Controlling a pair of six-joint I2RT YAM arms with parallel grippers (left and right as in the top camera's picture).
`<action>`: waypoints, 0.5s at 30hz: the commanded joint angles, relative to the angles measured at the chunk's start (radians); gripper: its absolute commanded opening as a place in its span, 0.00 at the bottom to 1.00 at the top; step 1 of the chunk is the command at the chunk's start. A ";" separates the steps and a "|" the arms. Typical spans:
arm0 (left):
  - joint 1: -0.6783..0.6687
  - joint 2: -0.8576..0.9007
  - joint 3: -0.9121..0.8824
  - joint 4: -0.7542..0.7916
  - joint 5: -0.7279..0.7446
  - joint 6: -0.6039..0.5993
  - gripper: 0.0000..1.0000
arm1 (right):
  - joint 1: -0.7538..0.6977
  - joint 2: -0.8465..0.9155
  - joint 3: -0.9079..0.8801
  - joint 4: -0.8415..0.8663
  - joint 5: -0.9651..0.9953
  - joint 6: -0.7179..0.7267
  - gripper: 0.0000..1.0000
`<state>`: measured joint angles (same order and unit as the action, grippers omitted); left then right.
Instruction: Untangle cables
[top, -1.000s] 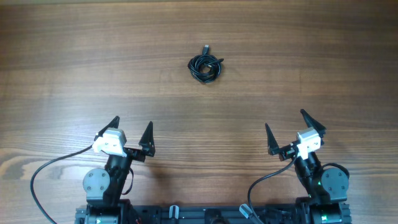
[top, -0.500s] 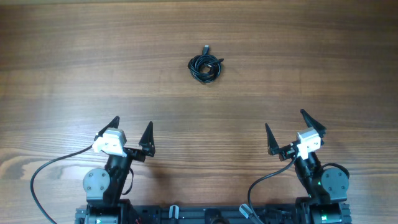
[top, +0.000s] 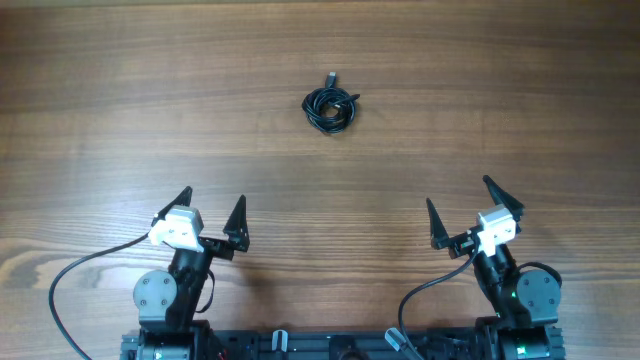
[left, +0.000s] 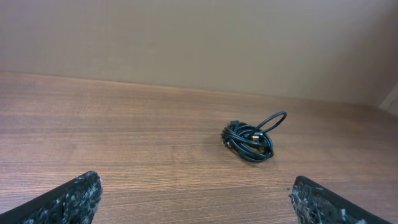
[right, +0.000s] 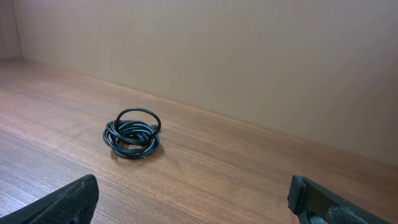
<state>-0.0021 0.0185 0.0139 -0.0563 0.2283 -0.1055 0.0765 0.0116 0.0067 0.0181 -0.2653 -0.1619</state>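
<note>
The cables lie as one small black tangle on the far middle of the wooden table, a plug end poking out toward the back. The same tangle of cables sits ahead and slightly right in the left wrist view, and the cables sit ahead to the left in the right wrist view. My left gripper stands open near the front left, far from the tangle, nothing between its fingers. My right gripper is open at the front right, equally far off and empty.
Thick black wires loop from the arm bases along the table's front edge. A plain beige wall rises behind the table's far edge. Bare wood stretches between the grippers and the tangle.
</note>
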 joint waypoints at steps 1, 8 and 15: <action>0.006 -0.012 -0.008 0.002 -0.013 0.023 1.00 | -0.005 -0.008 -0.002 0.003 -0.013 0.005 1.00; 0.006 -0.012 -0.008 0.004 -0.013 0.023 1.00 | -0.005 -0.008 -0.002 0.027 0.001 -0.020 1.00; 0.006 -0.008 -0.008 0.000 -0.024 0.023 1.00 | -0.005 -0.006 0.003 0.012 -0.121 0.023 1.00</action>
<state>-0.0021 0.0185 0.0139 -0.0563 0.2203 -0.1055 0.0765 0.0116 0.0067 0.0364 -0.3412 -0.1738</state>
